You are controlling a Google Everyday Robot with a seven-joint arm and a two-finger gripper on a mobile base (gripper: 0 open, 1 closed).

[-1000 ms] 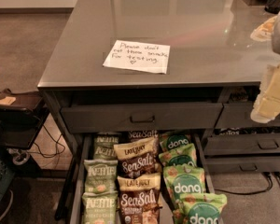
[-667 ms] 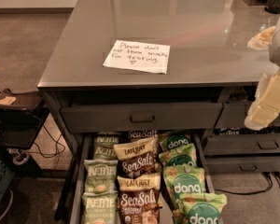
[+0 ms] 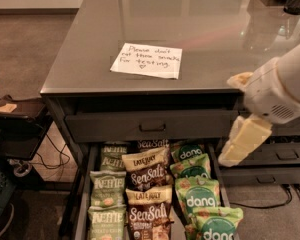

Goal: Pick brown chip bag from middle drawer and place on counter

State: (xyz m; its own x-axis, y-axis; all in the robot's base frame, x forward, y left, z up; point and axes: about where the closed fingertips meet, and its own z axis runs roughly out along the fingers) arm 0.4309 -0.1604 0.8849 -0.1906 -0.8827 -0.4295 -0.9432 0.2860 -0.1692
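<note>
The middle drawer [image 3: 83,196] is pulled open below the counter [image 3: 200,24]. Three brown chip bags lie in its middle column: one at the back [image 3: 153,144], one in the middle [image 3: 146,170], one in front [image 3: 149,213]. My gripper [image 3: 241,111] is on the white arm at the right, in front of the counter's front right edge. It is just right of the drawer's back right corner and higher than the bags. Its cream fingers [image 3: 244,140] stand apart and hold nothing.
Pale green Kettle bags [image 3: 106,186] fill the drawer's left column and bright green dang bags [image 3: 197,194] the right. A shut drawer front [image 3: 152,125] is above. A handwritten note [image 3: 146,60] lies on the counter. A black cart [image 3: 15,119] and cables stand at the left, more drawers [image 3: 285,156] at the right.
My arm and gripper have moved left and down, from the right edge of the view toward the open drawer. The bags and the drawer have not moved.
</note>
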